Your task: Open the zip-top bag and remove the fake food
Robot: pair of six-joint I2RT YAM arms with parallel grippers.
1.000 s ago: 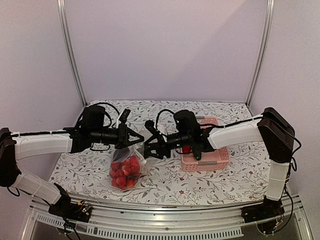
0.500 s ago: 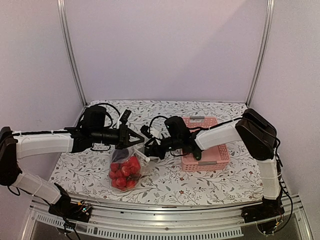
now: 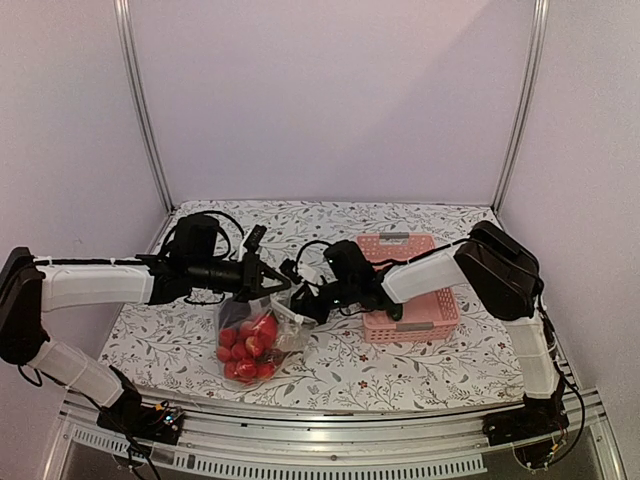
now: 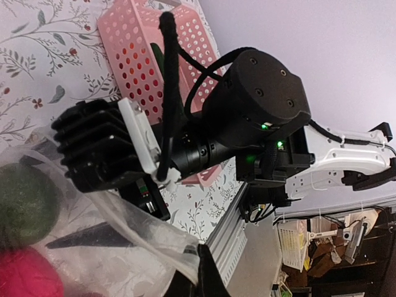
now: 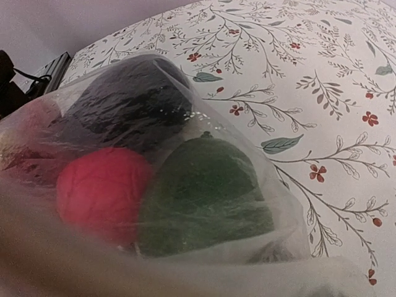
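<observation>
Tight in the middle, open round the edges.
The left gripper (image 3: pixel 264 286) and right gripper (image 3: pixel 304 300) crowd the top of the bag (image 3: pixel 250 338) from either side, with almost no gap between them. The basket (image 3: pixel 425 315) stands near the right gripper on its outer side and blocks that way in. Bare table (image 3: pixel 400 375) lies open in front of the bag and basket, along the back wall (image 3: pixel 330 100), and left of the bag. From the right wrist, plastic fills the near view; open table shows only beyond it.
</observation>
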